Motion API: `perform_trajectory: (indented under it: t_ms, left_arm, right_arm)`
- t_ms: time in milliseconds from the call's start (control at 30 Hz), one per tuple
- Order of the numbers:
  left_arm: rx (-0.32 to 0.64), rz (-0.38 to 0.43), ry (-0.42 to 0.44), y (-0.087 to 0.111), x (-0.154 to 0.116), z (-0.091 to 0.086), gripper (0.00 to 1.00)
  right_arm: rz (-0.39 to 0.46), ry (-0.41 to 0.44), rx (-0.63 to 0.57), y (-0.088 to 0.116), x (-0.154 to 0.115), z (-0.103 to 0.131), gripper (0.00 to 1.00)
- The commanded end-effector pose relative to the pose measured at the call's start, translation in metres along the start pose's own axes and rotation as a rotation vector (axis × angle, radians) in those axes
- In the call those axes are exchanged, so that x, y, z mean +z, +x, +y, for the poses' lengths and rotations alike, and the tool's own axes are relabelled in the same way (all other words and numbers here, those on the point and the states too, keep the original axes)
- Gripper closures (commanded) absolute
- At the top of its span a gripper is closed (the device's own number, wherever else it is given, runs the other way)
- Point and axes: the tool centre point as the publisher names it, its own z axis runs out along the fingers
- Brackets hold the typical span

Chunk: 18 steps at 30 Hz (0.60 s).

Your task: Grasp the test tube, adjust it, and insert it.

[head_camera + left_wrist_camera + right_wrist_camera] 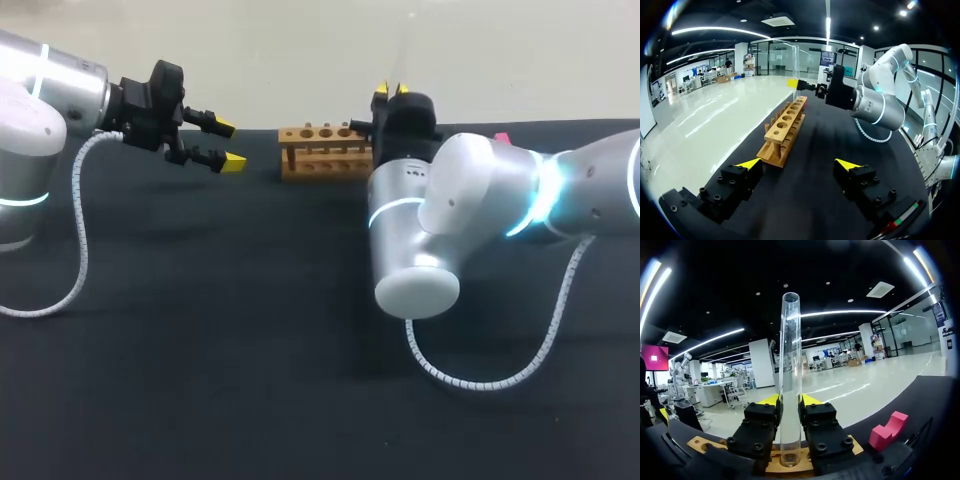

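The right gripper (790, 402) is clamped on the tube (790, 365), which stands upright with its lower end at the rack (325, 150) (whether it is in a hole, I cannot tell). The left gripper (228, 145) hangs wide open and empty beside the rack, above the desk (200, 350).

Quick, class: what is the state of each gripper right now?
Left gripper: open, holding nothing.
Right gripper: shut on the test tube.

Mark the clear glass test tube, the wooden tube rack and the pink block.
clear glass test tube (790, 370): right wrist view, shaft, midway up.
wooden tube rack (782, 130): left wrist view, top board.
pink block (888, 430): right wrist view, front face.
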Motion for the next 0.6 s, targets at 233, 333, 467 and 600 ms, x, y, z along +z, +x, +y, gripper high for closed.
perform_trajectory:
  t_ms: [233, 333, 467, 600]
  left_arm:
    - [0.002, -0.003, -0.002, 0.0007, 0.0001, -0.0002, 0.0]
    - [0.002, -0.003, -0.002, 0.0007, 0.0001, -0.0002, 0.0]
    - [0.002, -0.003, -0.002, 0.0007, 0.0001, -0.0002, 0.0]
    - [0.002, -0.003, -0.002, 0.0007, 0.0001, -0.0002, 0.0]
  right_arm:
    - [-0.017, -0.145, -0.018, 0.0043, -0.0007, -0.0003, 1.0]
    - [-0.015, -0.145, -0.022, 0.0044, -0.0015, 0.0001, 1.0]
    - [-0.01, -0.142, -0.023, 0.0048, -0.0027, -0.0007, 1.0]
    - [-0.009, -0.139, -0.02, 0.0031, -0.0036, -0.002, 0.87]
